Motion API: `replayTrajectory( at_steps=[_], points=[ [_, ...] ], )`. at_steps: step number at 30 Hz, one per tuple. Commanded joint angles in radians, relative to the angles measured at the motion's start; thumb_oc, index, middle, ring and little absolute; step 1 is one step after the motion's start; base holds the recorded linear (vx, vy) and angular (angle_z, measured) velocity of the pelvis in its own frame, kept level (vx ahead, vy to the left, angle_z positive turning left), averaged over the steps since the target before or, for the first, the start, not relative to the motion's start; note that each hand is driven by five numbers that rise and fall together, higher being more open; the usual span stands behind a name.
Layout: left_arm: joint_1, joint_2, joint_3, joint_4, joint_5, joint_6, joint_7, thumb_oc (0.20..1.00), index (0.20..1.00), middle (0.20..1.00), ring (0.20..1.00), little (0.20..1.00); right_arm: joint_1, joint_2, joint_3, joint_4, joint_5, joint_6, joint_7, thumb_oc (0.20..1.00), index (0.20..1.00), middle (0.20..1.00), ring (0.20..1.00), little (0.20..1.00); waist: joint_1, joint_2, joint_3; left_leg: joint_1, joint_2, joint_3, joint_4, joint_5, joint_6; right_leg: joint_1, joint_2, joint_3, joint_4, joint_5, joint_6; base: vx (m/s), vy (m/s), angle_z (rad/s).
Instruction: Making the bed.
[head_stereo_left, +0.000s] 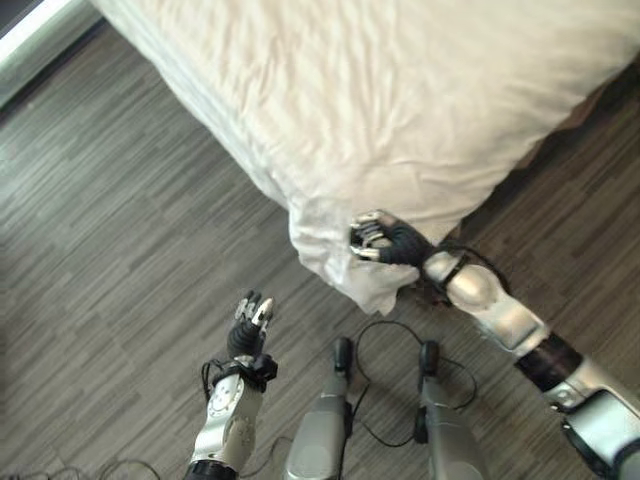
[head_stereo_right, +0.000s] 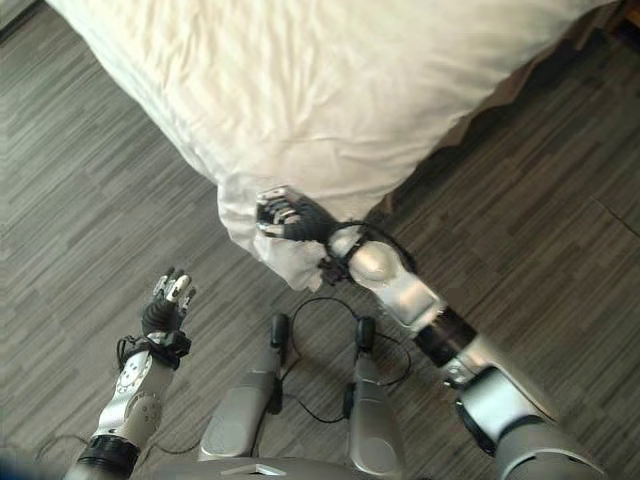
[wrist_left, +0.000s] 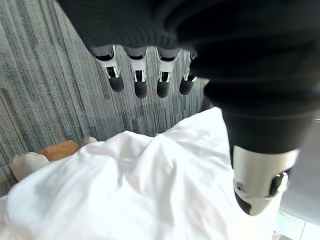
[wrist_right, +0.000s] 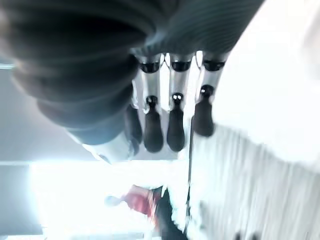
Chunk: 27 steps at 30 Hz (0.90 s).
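Note:
The bed's white duvet (head_stereo_left: 400, 90) fills the upper part of the eye views. Its near corner (head_stereo_left: 345, 270) hangs down toward the floor in a crumpled fold. My right hand (head_stereo_left: 385, 242) is against that corner, its fingers (wrist_right: 170, 125) curled. In the right wrist view white cloth lies beside them, and none shows between fingers and thumb. My left hand (head_stereo_left: 248, 330) is raised over the floor to the left of the corner and apart from the bed. Its fingers (wrist_left: 140, 75) are straight and hold nothing.
Dark wood-grain floor (head_stereo_left: 120, 250) runs along the left side and foot of the bed. A bright strip (head_stereo_left: 30, 30) edges the far left wall. A brown-orange thing (wrist_left: 57, 150) shows past the duvet in the left wrist view.

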Motion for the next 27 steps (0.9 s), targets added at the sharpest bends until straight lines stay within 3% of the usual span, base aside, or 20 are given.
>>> replayTrajectory(
  at_steps=[1,7,14,17,21,24,27],
  points=[
    [-0.066,0.047,-0.039,-0.007,-0.020,-0.058,0.003,1.000,1.000,1.000,1.000,1.000,-0.089,0.026,-0.008,0.080,0.030,-0.019,-0.029,0.200,0.200,0.200,0.200,0.200,0.027,-0.015,0.013,-0.005,-0.045,0.048,0.010,0.018,0.029,0.006,-0.038,-0.017,0.068,0.027,0.045,-0.03,-0.015,0.09],
    [-0.132,0.054,-0.104,0.004,-0.029,-0.075,0.019,1.000,1.000,1.000,1.000,1.000,-0.213,0.140,-0.027,0.317,0.069,-0.021,-0.104,0.200,0.200,0.200,0.200,0.200,0.070,-0.014,0.046,-0.043,-0.050,0.023,0.013,0.033,0.025,-0.007,-0.043,-0.045,0.064,0.039,0.046,-0.05,-0.023,0.12],
    [-0.134,0.098,-0.096,-0.039,-0.024,-0.084,0.024,1.000,1.000,1.000,1.000,1.000,-0.293,0.095,-0.136,0.560,0.071,-0.014,-0.189,0.200,0.200,0.200,0.200,0.200,0.110,0.010,0.125,-0.138,-0.056,-0.003,0.034,0.057,0.014,-0.076,-0.045,-0.069,0.081,0.048,0.042,-0.09,-0.018,0.14],
    [-0.150,0.072,-0.127,-0.052,-0.014,-0.075,0.019,1.000,1.000,1.000,1.000,1.000,-0.323,0.023,-0.310,0.992,0.202,0.022,-0.222,0.200,0.200,0.200,0.200,0.200,0.131,0.059,0.171,-0.191,-0.063,-0.007,0.016,0.076,0.006,-0.127,-0.050,-0.080,0.074,0.063,0.049,-0.08,0.060,0.22],
    [-0.153,0.037,-0.151,-0.132,0.007,-0.054,0.002,1.000,1.000,1.000,1.000,1.000,-0.184,-0.057,-0.455,1.182,0.238,0.052,-0.232,0.200,0.200,0.200,0.200,0.200,0.135,0.099,0.180,-0.231,-0.074,-0.016,0.011,0.082,0.009,-0.160,-0.054,-0.085,0.062,0.064,0.056,0.00,0.063,0.12],
    [-0.150,0.031,-0.143,-0.149,0.026,-0.050,-0.007,1.000,1.000,1.000,1.000,1.000,-0.063,-0.062,-0.486,1.189,0.210,0.053,-0.221,0.200,0.200,0.200,0.200,0.200,0.123,0.098,0.181,-0.236,-0.074,-0.017,0.010,0.081,0.011,-0.166,-0.054,-0.087,0.063,0.059,0.056,0.03,0.039,0.10],
    [-0.152,0.034,-0.116,-0.142,0.037,-0.053,-0.017,1.000,1.000,1.000,1.000,1.000,0.159,-0.072,-0.573,1.212,0.213,0.054,-0.202,0.200,0.200,0.200,0.200,0.200,0.079,0.071,0.181,-0.226,-0.074,-0.014,0.010,0.066,0.019,-0.161,-0.052,-0.083,0.067,0.050,0.054,0.07,0.032,0.15]
  ],
)
